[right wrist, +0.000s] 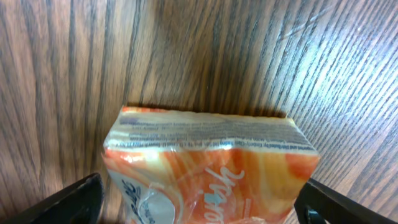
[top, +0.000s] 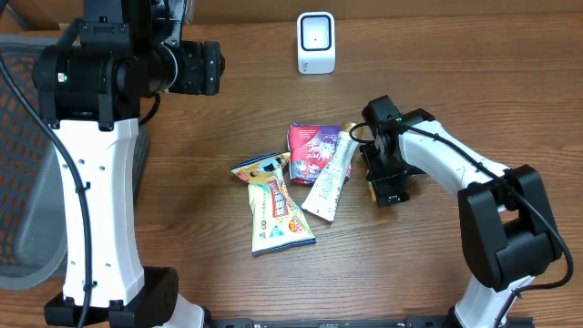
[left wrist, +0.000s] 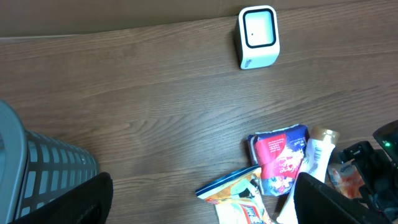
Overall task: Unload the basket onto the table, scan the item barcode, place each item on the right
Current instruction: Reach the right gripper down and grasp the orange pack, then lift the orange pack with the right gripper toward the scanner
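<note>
We hang our left gripper [left wrist: 199,186] wide open, holding nothing, above the table [top: 209,128]. Mid-table lie snack bags [top: 273,205], then the orange packet [right wrist: 211,155] lying flat, our right gripper [right wrist: 199,208] spread wide astride it, not clamped.

The desk [top: 228,109] is brown wood grain, streaked and faintly sheened. The scanner [top: 316,43] near its far edge is smooth white plastic. The orange packet [right wrist: 211,168] is glossy, crinkled film. The basket [left wrist: 46,171] at the left edge is matt grey mesh.
</note>
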